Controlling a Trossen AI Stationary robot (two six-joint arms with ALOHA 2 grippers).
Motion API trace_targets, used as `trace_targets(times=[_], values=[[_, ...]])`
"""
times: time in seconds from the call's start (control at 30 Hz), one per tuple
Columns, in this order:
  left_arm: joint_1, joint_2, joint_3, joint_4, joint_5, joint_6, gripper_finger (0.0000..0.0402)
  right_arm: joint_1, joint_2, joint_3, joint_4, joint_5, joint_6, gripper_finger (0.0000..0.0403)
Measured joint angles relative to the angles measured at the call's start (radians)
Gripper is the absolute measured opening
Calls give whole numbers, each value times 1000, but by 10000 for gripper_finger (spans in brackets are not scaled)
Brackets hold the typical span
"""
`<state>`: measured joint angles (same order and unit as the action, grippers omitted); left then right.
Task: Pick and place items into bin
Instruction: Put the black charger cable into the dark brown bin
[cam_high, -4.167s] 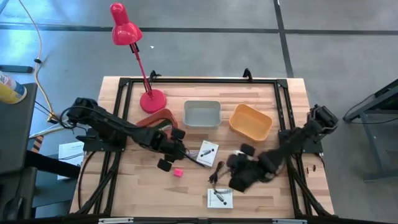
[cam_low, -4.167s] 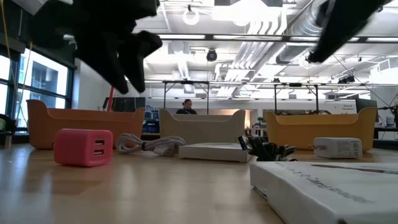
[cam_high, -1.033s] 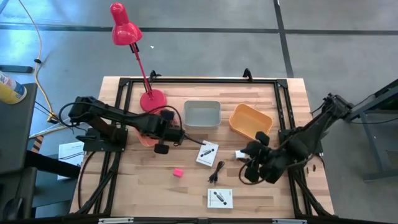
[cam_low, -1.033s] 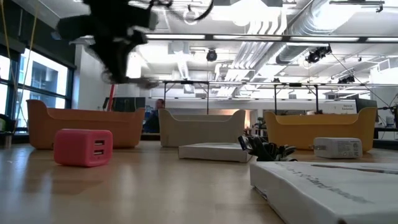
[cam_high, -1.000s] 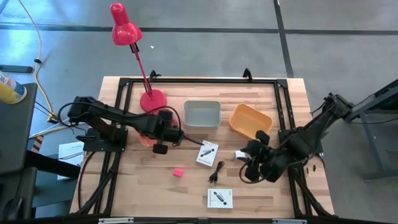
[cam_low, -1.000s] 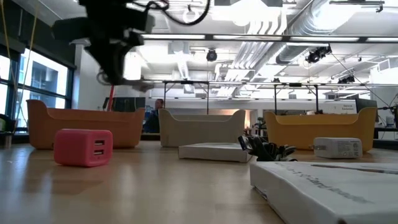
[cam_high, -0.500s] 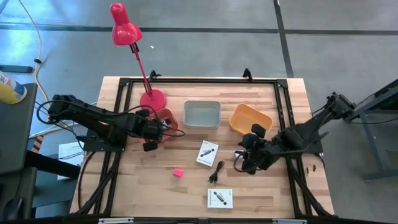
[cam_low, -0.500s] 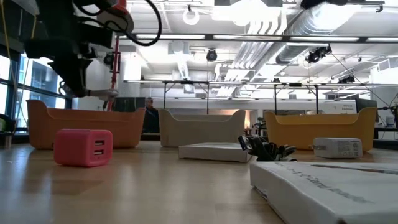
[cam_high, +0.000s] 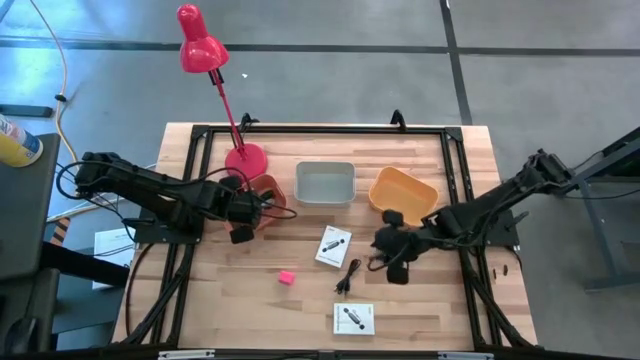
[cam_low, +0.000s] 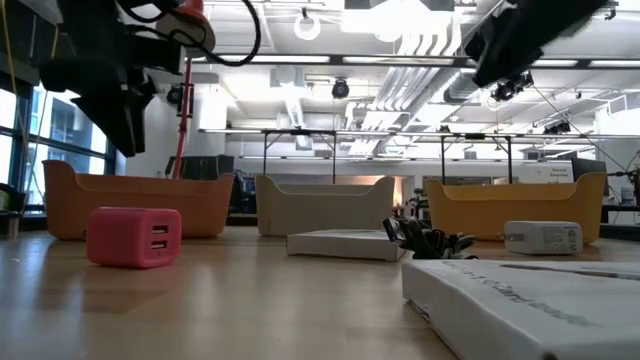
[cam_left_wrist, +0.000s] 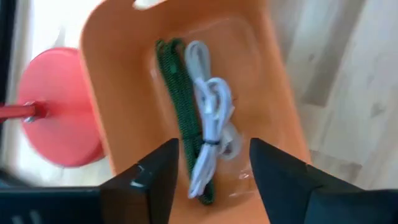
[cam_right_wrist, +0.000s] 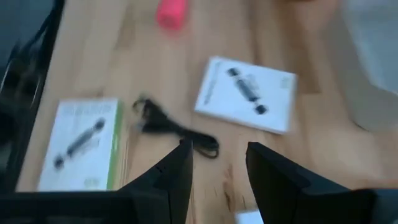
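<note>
Release step. Left gripper, jaws apart and empty, over orange bin holding white cable. Right gripper, part-open, empty, hovers with black cable at its 8 o'clock, the likely next pick.

From overhead I get even, bright light on the bench, with only soft, short shadows. At bench height, ceiling lights in the room behind glare white, leaving the arms as dark silhouettes; the near white packet is out of focus. Both wrist pictures are smeared with blur.
</note>
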<state>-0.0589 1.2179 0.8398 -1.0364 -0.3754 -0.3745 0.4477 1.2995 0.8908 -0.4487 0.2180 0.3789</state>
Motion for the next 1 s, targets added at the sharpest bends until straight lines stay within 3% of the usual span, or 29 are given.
trace_targets(times=[0.17,0.6,1.0], values=[[0,-16,0,69,44,5,199,-10,17,-95,160,-130,-137,140],[-1,-66,0,174,71,11,168,-77,239,-62,244,-226,-251,140],[-1,-71,0,239,115,13,166,-101,362,-59,304,-266,-273,140]])
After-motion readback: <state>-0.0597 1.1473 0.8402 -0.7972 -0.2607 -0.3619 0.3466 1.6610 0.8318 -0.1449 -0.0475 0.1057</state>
